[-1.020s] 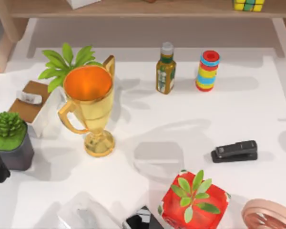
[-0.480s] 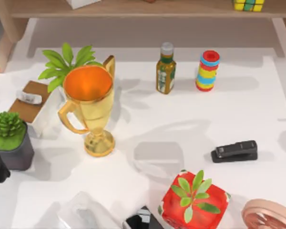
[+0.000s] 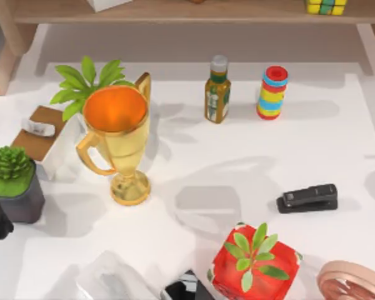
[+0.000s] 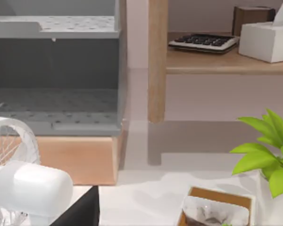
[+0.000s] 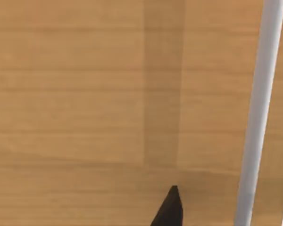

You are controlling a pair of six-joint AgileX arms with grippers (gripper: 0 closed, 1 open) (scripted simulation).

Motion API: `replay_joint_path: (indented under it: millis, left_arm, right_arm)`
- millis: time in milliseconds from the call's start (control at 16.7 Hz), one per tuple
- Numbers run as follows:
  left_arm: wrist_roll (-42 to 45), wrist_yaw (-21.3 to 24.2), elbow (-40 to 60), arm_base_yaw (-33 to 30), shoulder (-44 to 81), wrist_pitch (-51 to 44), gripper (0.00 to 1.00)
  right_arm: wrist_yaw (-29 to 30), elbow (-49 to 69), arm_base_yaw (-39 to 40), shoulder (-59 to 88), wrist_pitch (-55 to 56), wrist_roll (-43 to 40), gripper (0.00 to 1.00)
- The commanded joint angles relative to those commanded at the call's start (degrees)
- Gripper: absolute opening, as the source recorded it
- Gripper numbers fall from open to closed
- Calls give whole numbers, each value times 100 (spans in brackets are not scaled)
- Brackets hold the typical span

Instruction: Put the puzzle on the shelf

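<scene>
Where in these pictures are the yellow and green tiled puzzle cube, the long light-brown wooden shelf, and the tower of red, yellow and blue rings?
yellow and green tiled puzzle cube (image 3: 325, 6), top view, its front tiles.
long light-brown wooden shelf (image 3: 237, 11), top view, bare board.
tower of red, yellow and blue rings (image 3: 272, 93), top view, a middle yellow ring.

Three potted plants stood on the table: one leafy (image 3: 87, 84), one succulent (image 3: 12, 172), one in a red pot (image 3: 255, 261); one gold trophy (image 3: 117, 140); one bottle (image 3: 217, 90). There was one ring stack (image 3: 272, 92); one stapler (image 3: 307, 197); one puzzle (image 3: 325, 6).

The puzzle (image 3: 325, 6) sits on the shelf (image 3: 237, 11); trophy (image 3: 117, 140), stapler (image 3: 307, 197) stand on the white table (image 3: 237, 144).
</scene>
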Motion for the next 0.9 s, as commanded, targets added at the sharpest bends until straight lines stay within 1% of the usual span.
replay_joint_path:
  millis: [240,300,900]
  left_arm:
    - [0,0,0,0,0,0,100]
    - [0,0,0,0,0,0,100]
    - [0,0,0,0,0,0,100]
  right_arm:
    - [0,0,0,0,0,0,2]
    - [0,0,0,0,0,0,0]
    - [35,50,-9,34,-40,-4,0]
